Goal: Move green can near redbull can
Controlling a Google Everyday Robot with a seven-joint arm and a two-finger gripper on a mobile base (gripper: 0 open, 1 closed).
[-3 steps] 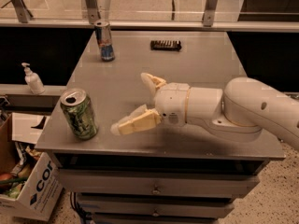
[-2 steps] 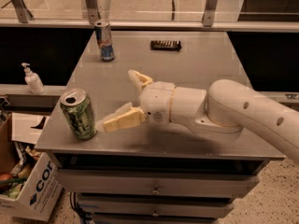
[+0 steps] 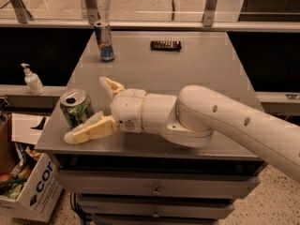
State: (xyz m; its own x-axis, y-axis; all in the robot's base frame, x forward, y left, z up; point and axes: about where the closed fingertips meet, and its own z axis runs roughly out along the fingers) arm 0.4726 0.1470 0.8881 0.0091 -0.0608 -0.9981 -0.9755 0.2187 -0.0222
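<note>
The green can [image 3: 75,108] stands upright near the front left corner of the grey table [image 3: 197,78]. It is green with pale patterning and a silver top with an open hole. My gripper [image 3: 89,110] is open and reaches in from the right. One cream finger [image 3: 89,130] lies in front of the can and the other finger [image 3: 110,85] stands behind it to the right, so the can sits at the mouth of the jaws. The redbull can [image 3: 104,41], slim, silver and blue, stands upright at the far left of the table.
A small dark flat object [image 3: 165,45] lies at the far middle of the table. A white pump bottle [image 3: 33,79] stands on a ledge to the left. A cardboard box [image 3: 28,191] sits on the floor at the front left. Drawers are below the tabletop.
My gripper has moved left across the table, and its open fingers now straddle the green can. The cans have not moved.
</note>
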